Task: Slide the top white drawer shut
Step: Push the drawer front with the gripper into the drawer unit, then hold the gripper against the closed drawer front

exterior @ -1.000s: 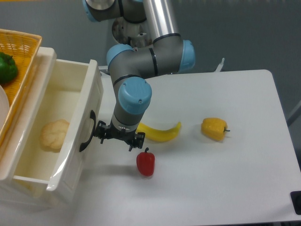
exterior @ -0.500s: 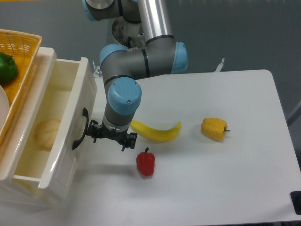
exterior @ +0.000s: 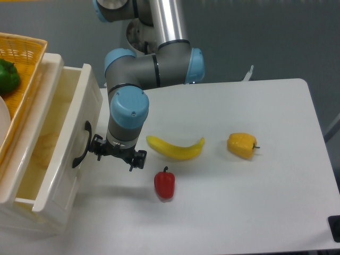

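The top white drawer (exterior: 62, 159) stands partly pulled out of the cabinet at the left, its black curved handle (exterior: 81, 147) facing right. A pale round bun (exterior: 45, 149) lies inside it, half hidden by the front panel. My gripper (exterior: 117, 153) points down right beside the drawer front, its left finger (exterior: 96, 145) against the handle. The fingers stand apart with nothing between them.
A yellow banana (exterior: 175, 149), a red pepper (exterior: 164, 183) and a yellow pepper (exterior: 242, 145) lie on the white table (exterior: 255, 202) to the right of the gripper. A woven yellow basket (exterior: 21, 64) with a green pepper (exterior: 7, 76) sits on the cabinet.
The gripper has moved left against the drawer front, and the drawer has slid further into the cabinet. More of the bun is now covered.
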